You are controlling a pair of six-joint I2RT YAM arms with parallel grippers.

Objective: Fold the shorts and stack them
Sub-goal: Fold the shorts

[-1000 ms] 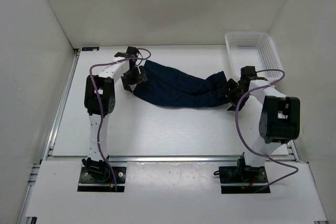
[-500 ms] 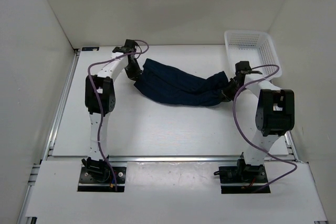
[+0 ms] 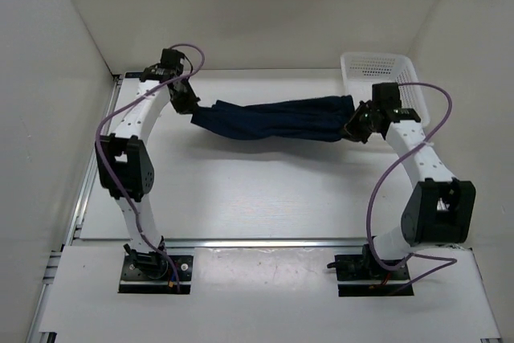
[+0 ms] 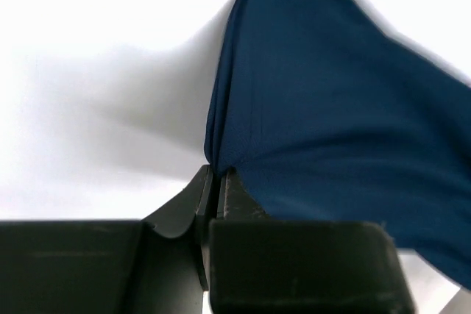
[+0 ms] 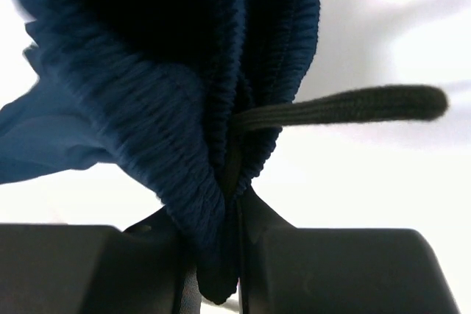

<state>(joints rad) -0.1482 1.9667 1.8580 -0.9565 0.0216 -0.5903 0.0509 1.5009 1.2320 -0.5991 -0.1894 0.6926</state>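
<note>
My two arms are bolted at the near edge of the white surface (image 3: pixel 241 198), the left arm (image 3: pixel 128 162) rising on my left and the right arm (image 3: pixel 426 170) on my right, each trailing a purple cable (image 3: pixel 373 202). A bare stretch of the surface lies between them. Both arms reach toward the far side, and the navy shorts (image 3: pixel 273 118) hang between their tips, drawn out sideways in one long band that sags a little in the middle. Whether the lowest part touches the surface I cannot tell. My left jaws are pressed together on a thin fold at the left end of the fabric. In the left wrist view the smooth cloth fans up and to the right from that pinch and throws a soft shadow on the white beside it. My right jaws pinch the other end, closed on a bunched fold of the ribbed elastic waistband (image 5: pixel 176 123). A flat dark drawstring (image 5: pixel 346 104) comes out of the gathers just above the pinch and sticks out to the right. Just beyond my right jaws, in the far right corner, sits a white perforated basket (image 3: pixel 365 66), apart from the shorts. Plain white walls (image 3: pixel 241 14) close in the far side and both flanks.
</note>
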